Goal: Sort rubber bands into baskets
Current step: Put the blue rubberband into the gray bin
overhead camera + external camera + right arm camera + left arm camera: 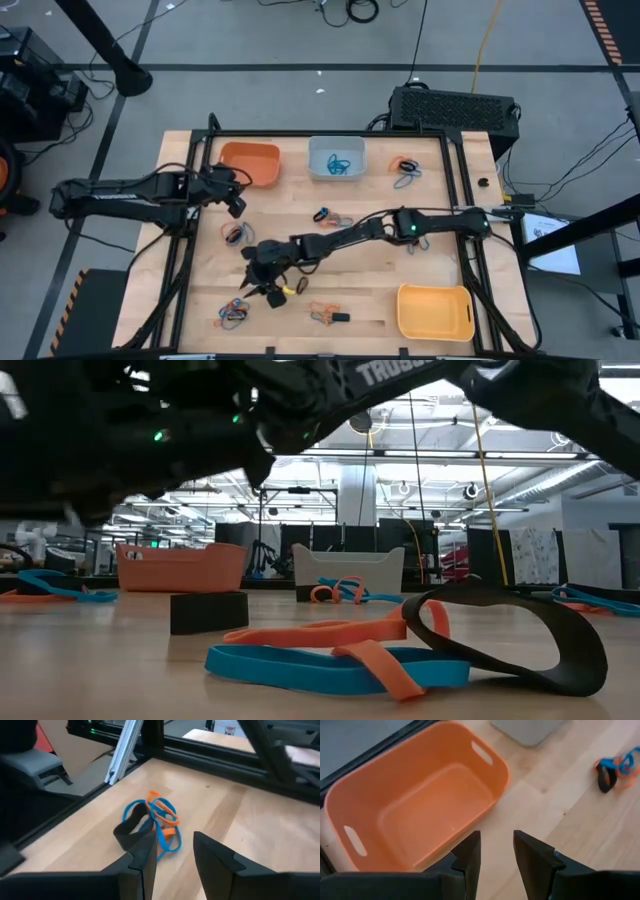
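Beside the orange basket (251,163), left gripper (236,192) hovers, fingers parted.

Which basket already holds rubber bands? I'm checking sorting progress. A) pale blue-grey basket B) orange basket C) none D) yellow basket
A: in the high view blue bands lie inside the pale blue-grey basket, while the orange basket and yellow basket show only bare floors.

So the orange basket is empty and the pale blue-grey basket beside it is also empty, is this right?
Not quite. The orange basket is empty, but the pale blue-grey basket is not: the high view shows blue rubber bands lying in it.
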You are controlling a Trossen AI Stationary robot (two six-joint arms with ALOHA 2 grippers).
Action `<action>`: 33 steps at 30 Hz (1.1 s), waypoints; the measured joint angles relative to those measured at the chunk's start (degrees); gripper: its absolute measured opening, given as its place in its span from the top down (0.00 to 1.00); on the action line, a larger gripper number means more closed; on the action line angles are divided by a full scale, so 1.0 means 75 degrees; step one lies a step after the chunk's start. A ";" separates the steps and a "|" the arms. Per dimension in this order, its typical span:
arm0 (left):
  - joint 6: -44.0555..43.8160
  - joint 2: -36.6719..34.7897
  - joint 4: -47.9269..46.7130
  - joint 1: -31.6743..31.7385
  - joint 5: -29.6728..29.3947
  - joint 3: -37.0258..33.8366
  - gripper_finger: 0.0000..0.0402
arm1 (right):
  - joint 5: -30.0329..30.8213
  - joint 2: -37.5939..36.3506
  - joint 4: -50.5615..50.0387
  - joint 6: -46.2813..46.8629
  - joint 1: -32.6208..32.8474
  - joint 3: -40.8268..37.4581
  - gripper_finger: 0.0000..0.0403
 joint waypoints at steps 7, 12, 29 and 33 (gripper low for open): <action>-0.0203 0.0006 0.0043 -0.0157 0.0154 -0.0339 0.69 | 0.1059 0.0207 0.0089 0.0259 0.0194 0.0219 0.71; -0.0340 0.0006 0.0055 -0.0377 0.0183 -0.0365 0.69 | 0.1709 0.0211 0.0015 0.0329 0.0433 0.0219 0.71; -0.0322 0.0003 0.0041 -0.0732 0.0146 -0.0365 0.69 | 0.1756 0.0790 0.0788 0.1971 0.0445 0.0210 0.71; -0.0320 0.0005 0.0046 -0.0729 0.0146 -0.0367 0.69 | 0.1530 0.0790 0.0624 0.2096 0.0462 0.0210 0.71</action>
